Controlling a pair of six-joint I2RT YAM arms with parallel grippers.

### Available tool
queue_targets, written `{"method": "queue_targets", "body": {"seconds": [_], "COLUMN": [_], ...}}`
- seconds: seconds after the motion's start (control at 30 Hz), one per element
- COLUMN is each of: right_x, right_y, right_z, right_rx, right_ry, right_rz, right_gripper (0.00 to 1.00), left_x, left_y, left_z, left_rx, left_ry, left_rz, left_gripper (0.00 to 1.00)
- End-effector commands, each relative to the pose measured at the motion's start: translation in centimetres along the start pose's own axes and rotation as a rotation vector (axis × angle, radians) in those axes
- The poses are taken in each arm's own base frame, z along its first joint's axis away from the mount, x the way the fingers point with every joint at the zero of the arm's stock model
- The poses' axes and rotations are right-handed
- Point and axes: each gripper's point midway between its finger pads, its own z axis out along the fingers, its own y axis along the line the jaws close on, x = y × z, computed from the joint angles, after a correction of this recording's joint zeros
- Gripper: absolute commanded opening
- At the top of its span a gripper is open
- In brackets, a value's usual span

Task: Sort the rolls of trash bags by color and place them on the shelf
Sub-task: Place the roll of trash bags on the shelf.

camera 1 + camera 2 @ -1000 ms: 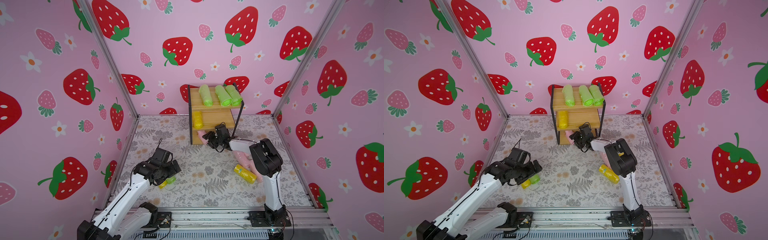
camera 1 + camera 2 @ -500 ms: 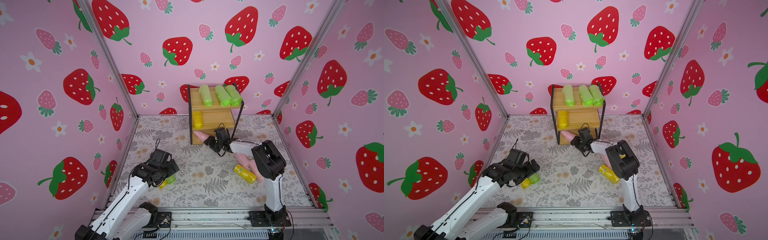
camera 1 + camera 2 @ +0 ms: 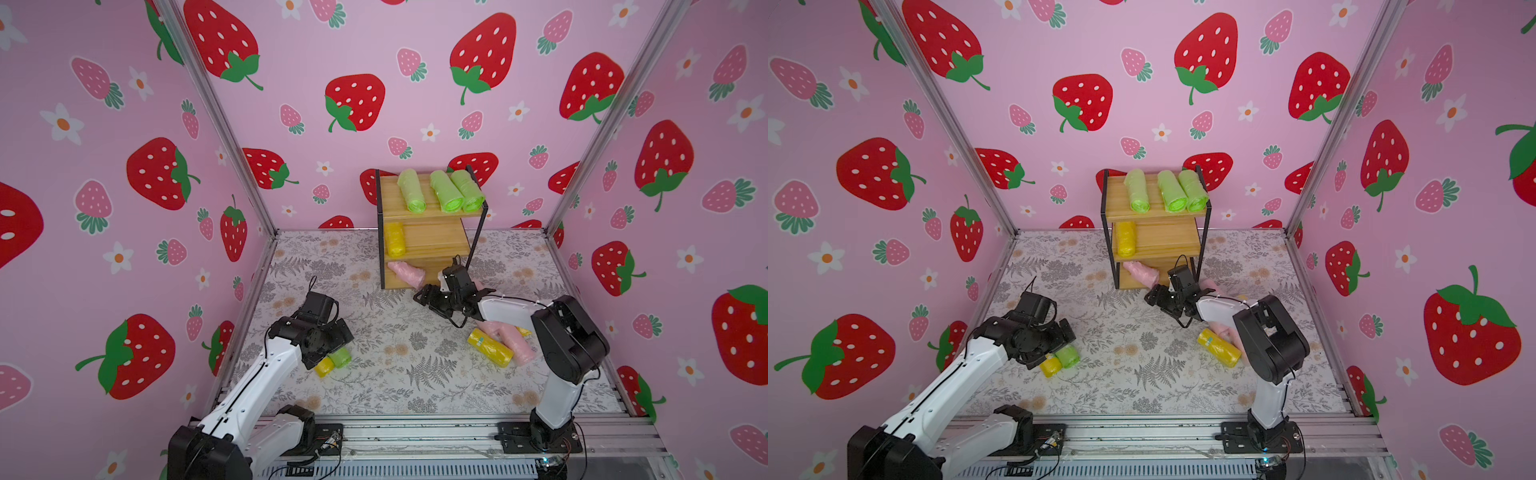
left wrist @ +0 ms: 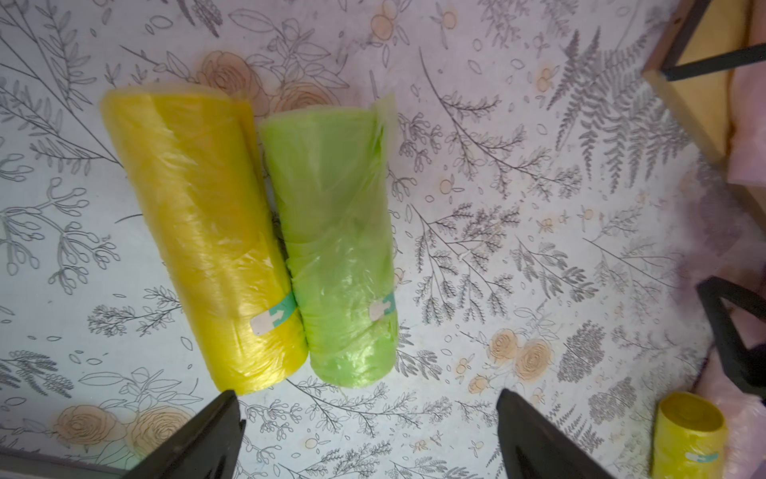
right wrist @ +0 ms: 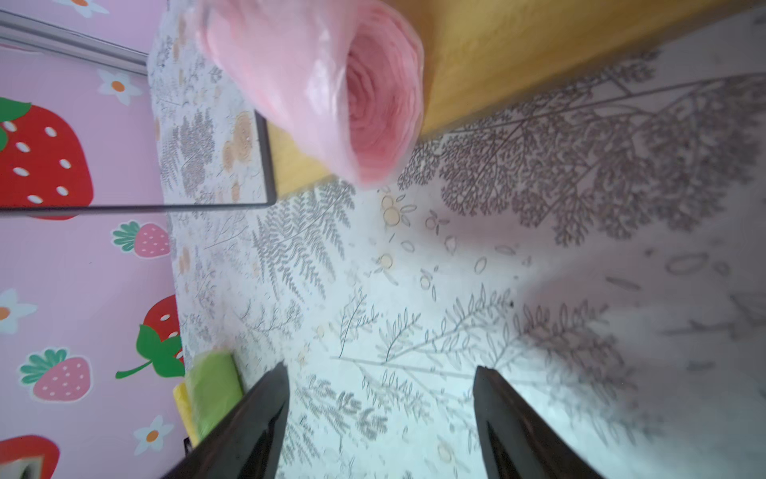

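The shelf [image 3: 432, 239] stands at the back, with three light green rolls [image 3: 444, 193] on its top board. A yellow roll [image 3: 395, 245] lies on the middle board. A pink roll [image 3: 406, 272] lies on the bottom board, its end poking over the front edge [image 5: 331, 83]. My right gripper [image 5: 379, 373] is open and empty, just in front of that roll [image 3: 424, 300]. My left gripper [image 4: 367, 410] is open above a yellow roll [image 4: 207, 236] and a green roll [image 4: 335, 244], which lie side by side on the floor at the left.
On the floor at the right, partly under my right arm, lie a yellow roll [image 3: 490, 347] and pink rolls [image 3: 513, 340]. Another pink roll [image 3: 1208, 284] lies by the shelf's right leg. Pink walls with metal posts [image 3: 232, 137] enclose the patterned floor.
My right gripper has let go of the pink roll on the bottom board and drawn back from the shelf, its jaws widening. The left arm has shifted slightly over its two rolls.
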Motion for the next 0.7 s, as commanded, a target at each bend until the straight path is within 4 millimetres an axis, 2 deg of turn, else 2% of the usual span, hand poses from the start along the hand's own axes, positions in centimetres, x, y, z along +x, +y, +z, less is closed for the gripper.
{"method": "queue_targets", "body": {"seconds": [0.0,0.2,0.37,0.5,0.67], "right_x": [2.4,5.4,6.2,6.5,6.9], "right_y": [0.5,-0.2,-0.9,-1.1,-1.0], "right_z": [-2.3,-6.0,-8.2,-8.7,-8.7], "right_rx": [-0.025,-0.002,0.011,0.007,0.001], "right_ry": [0.038,0.031,-0.015,-0.019,-0.011], "right_rz": [-0.084,-0.156,-0.162,-0.163,-0.167], "right_gripper": [0.75,0.74,0.74,0.74,0.74], "left_x": [-1.2,-3.3,-4.2,-4.3,-4.6], "left_y": [-0.4,-0.8,-1.2,-1.7,-1.1], "left_z": [-0.7,0.6,2.1,3.3,4.8], "left_rx": [-0.01,-0.033,-0.062,-0.062,-0.115], "left_ry": [0.012,0.023,0.069,0.097,0.118], "left_rz": [0.046,0.065,0.082,0.081,0.098], "left_gripper": [0.99,0.96,0.89,0.85,0.84]}}
